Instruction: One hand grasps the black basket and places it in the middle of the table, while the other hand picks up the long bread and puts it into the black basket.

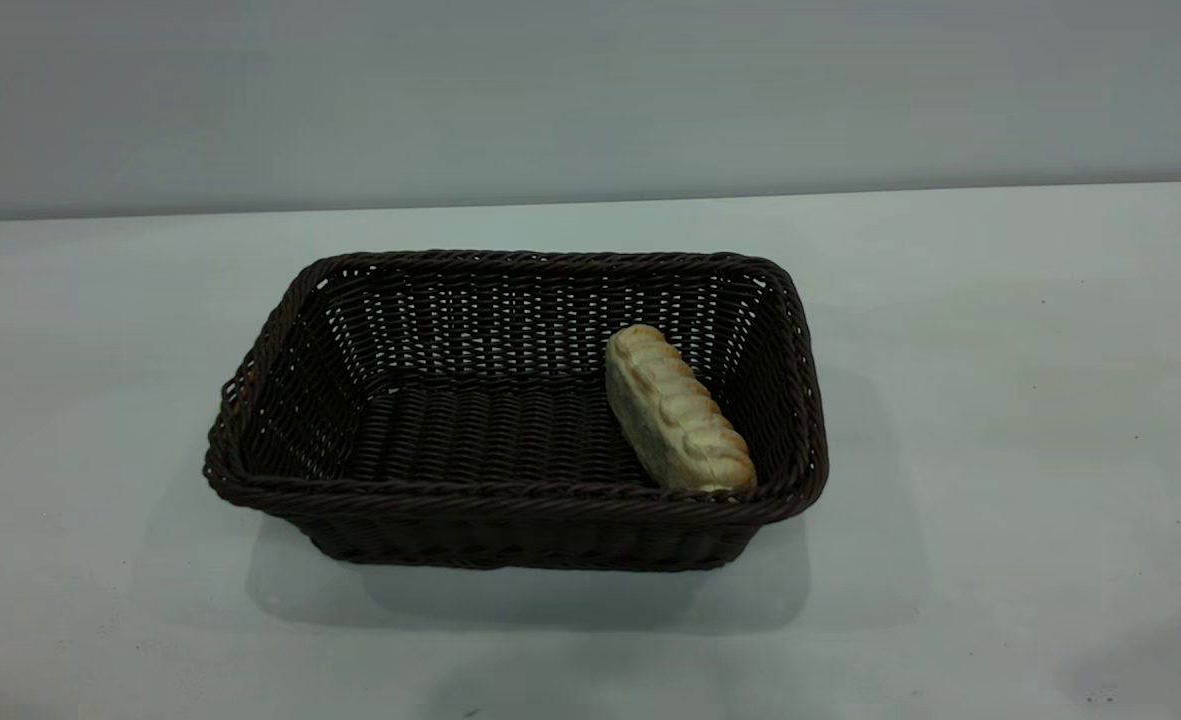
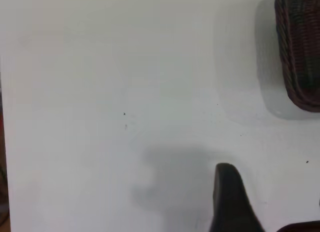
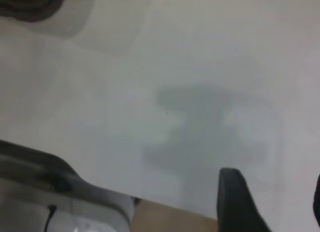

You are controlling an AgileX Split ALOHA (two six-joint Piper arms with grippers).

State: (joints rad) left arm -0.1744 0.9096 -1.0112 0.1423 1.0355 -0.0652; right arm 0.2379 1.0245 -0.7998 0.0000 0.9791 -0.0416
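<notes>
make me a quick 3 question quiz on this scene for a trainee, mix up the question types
1. True or false: the long bread lies inside the black basket.
2. The bread sits toward which end of the basket in the exterior view? A) left B) right C) dead centre
3. Fill in: in the exterior view, neither ____ is visible.

Key:
1. True.
2. B.
3. Arm. The left gripper and the right gripper appear only in their own wrist views, over bare table, each holding nothing.
</notes>
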